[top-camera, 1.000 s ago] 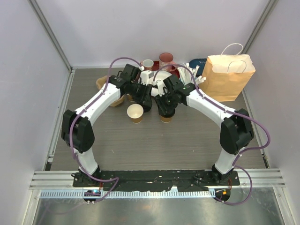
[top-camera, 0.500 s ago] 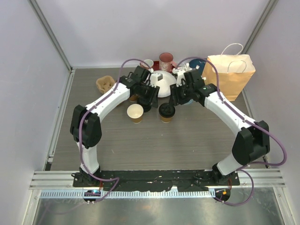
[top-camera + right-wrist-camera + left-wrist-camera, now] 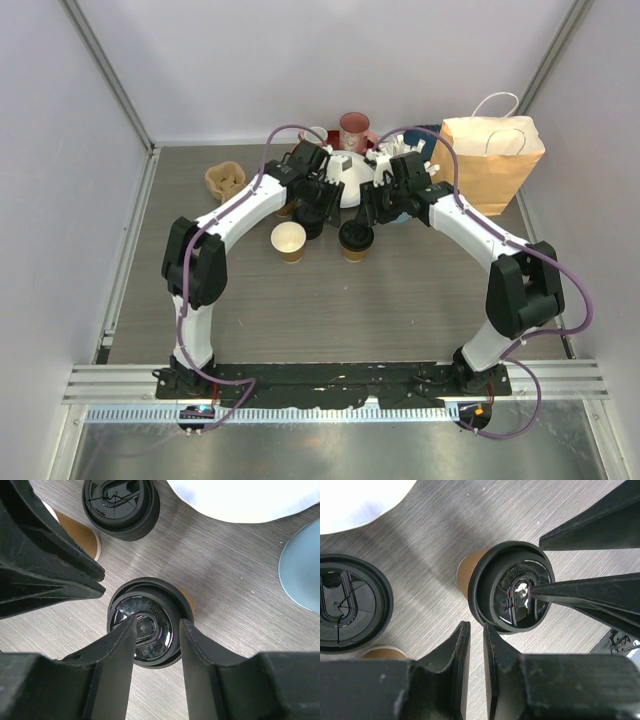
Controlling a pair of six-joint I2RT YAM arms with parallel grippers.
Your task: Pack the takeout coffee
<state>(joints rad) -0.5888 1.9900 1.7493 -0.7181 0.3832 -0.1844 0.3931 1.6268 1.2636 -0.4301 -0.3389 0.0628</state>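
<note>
**Both grippers down over the lidded cup at mid-table**

The right gripper points down at a slant with its fingers parted. They sit over the black lid of a lidded cup, and the gap between them is narrower than the lid. Whether the tips touch the lid cannot be told. Nothing is pinched between them.

The left gripper also points downward. Its fingers are drawn almost together, with only a thin slit between them and nothing in it. In the left wrist view its tips lie just beside the rim of that same cup, and one finger of the right gripper crosses the lid from the other side.

The left arm and right arm both reach forward from their bases. Their elbows bow outward and their forearms angle in, so the wrists nearly meet over the middle of the table.

The lidded cup stands upright, its long axis vertical and its lid facing up. A strip of tan wall shows below the lid. A stack of black lids sits near it, on the left arm's side. An open cup stands in front of that stack, mouth up and white inside. The two cups and the stack of lids are close together.

Behind them a white bowl lies between the two wrists, and a pink mug stands at the back edge. A tan paper bag with white handles stands upright at the far right. A tan moulded holder sits at the far left.
</note>
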